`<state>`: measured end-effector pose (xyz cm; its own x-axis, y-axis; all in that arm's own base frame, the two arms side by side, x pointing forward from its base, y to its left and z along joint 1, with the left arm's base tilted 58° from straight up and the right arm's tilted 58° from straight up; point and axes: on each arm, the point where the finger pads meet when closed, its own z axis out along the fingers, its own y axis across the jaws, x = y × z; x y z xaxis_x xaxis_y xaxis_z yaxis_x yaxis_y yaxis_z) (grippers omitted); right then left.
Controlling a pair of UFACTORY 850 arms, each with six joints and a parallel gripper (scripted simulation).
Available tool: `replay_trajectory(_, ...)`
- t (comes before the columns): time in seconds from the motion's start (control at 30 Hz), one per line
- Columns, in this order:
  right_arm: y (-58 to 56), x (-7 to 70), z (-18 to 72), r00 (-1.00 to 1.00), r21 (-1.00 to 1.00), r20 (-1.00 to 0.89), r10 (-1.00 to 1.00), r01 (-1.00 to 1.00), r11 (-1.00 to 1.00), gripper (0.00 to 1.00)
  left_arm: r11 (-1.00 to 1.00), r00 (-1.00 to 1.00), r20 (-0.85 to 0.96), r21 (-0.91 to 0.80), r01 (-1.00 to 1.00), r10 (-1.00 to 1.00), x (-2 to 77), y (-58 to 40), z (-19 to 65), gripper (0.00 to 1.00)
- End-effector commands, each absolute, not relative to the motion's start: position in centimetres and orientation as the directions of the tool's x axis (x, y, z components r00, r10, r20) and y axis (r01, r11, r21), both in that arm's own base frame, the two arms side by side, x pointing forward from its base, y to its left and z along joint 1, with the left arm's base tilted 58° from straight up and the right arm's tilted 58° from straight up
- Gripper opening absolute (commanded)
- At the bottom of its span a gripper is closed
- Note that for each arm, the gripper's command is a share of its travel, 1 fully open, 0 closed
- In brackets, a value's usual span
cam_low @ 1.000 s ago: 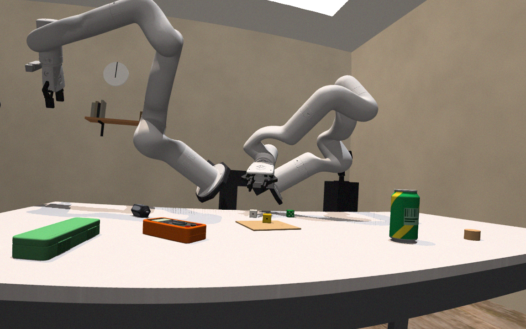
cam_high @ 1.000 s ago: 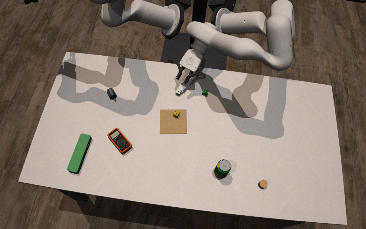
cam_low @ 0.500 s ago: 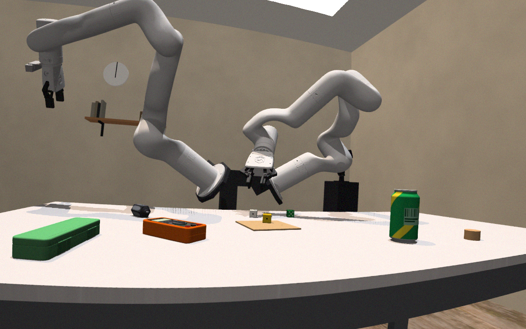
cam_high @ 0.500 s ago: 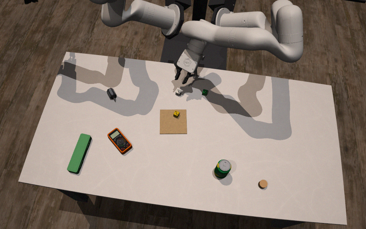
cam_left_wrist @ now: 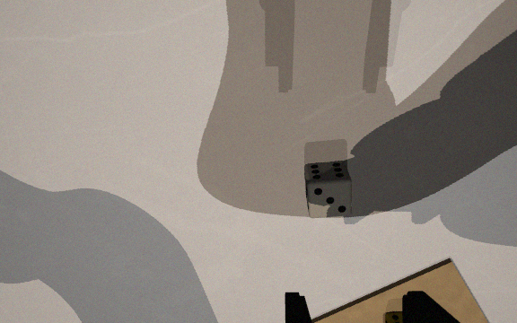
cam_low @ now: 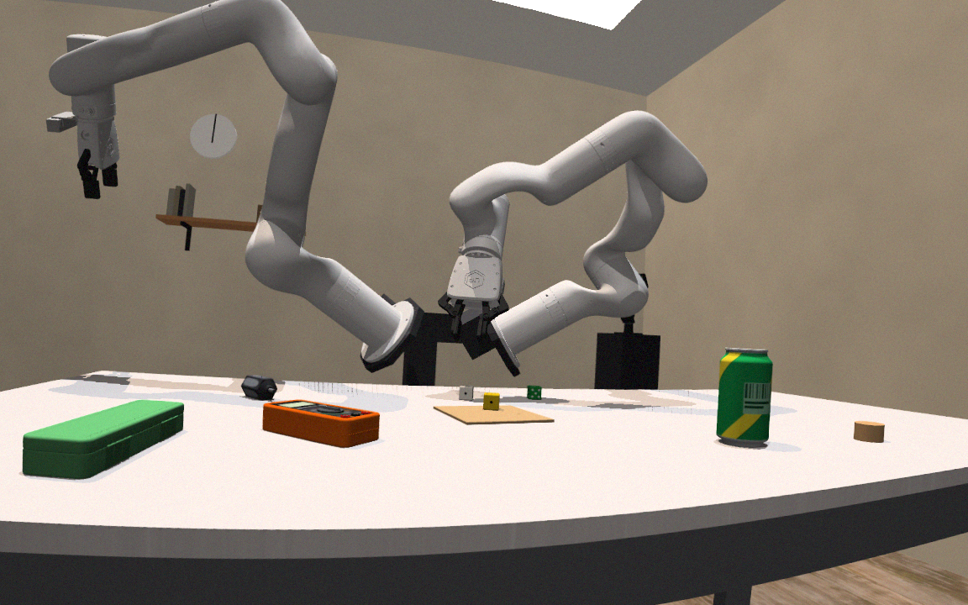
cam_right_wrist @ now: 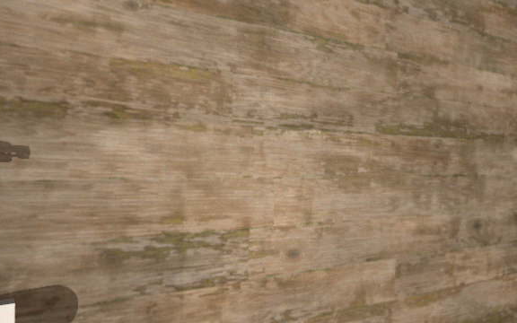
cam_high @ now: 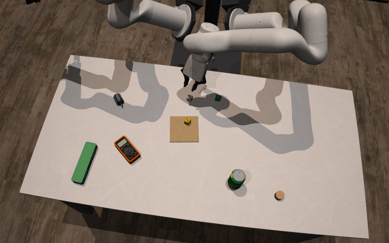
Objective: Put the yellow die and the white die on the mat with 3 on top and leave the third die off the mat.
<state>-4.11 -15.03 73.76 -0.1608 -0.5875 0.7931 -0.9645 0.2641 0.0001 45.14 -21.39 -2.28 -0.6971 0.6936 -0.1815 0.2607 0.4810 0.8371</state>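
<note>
The yellow die (cam_high: 187,121) (cam_low: 491,402) sits flat with 3 on top on the tan mat (cam_high: 177,134) (cam_low: 465,418) (cam_left_wrist: 442,280), near its back edge. The white die (cam_high: 189,98) (cam_low: 465,392) (cam_left_wrist: 328,190) sits flat with 3 on top on the table behind the mat, off it. The green die (cam_high: 217,98) (cam_low: 533,391) lies off the mat, right of the white die. My left gripper (cam_high: 189,86) (cam_low: 469,335) (cam_left_wrist: 353,309) is partly open and empty, above and behind the white die. My right gripper (cam_low: 101,189) is open and empty, high at the left in the exterior view.
A dark object (cam_high: 118,99) (cam_low: 257,387), an orange multimeter (cam_high: 127,149) (cam_low: 319,423) and a green case (cam_high: 84,162) (cam_low: 102,438) lie left of the mat. A green can (cam_high: 236,179) (cam_low: 744,396) and a small tan cylinder (cam_high: 279,195) (cam_low: 869,431) stand at the front right.
</note>
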Motion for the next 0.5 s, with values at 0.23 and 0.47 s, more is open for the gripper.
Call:
replay_trajectory(0.23, -15.0, -4.1, 73.8, -0.16, 0.0, 0.794, -0.586, -0.965, 0.264, 1.0, 0.459, -0.87, -0.006, 0.851, 0.255, 0.493, 46.4, -22.5, -1.8, 0.43)
replay_trajectory(0.47, -15.0, -4.1, 73.8, -0.16, 0.0, 0.794, -0.586, -0.965, 0.264, 1.0, 0.46, -0.915, 0.059, 0.85, 0.256, 0.4, 46.9, -23.1, -1.7, 0.43)
